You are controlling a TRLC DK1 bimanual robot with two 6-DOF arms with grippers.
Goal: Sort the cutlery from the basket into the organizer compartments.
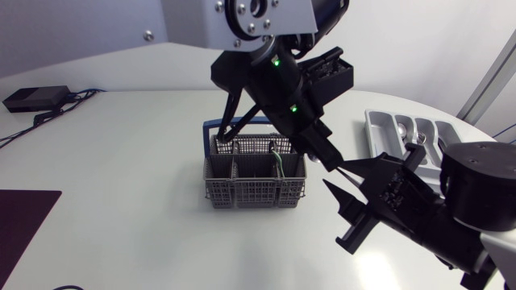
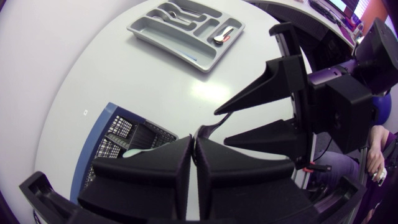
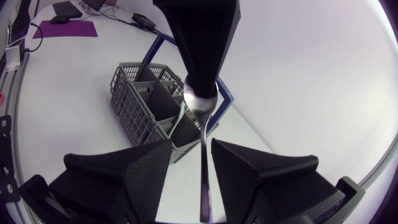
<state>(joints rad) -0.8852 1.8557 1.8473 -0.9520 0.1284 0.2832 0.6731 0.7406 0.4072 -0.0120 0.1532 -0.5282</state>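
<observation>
Left pincer (image 2: 194, 142) pinches spoon (image 3: 203, 109) bowl; right pincer (image 3: 191, 149) spread round handle. Clamp right squarely on handle before left lets go.

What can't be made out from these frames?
- Head view: the left gripper and its arm cover the back right corner of the basket; contents there unseen.
- Head view: the right arm hides the near corner of the organizer.
- Left wrist view: the spoon is mostly hidden behind the left gripper; only a bit of handle shows.
</observation>
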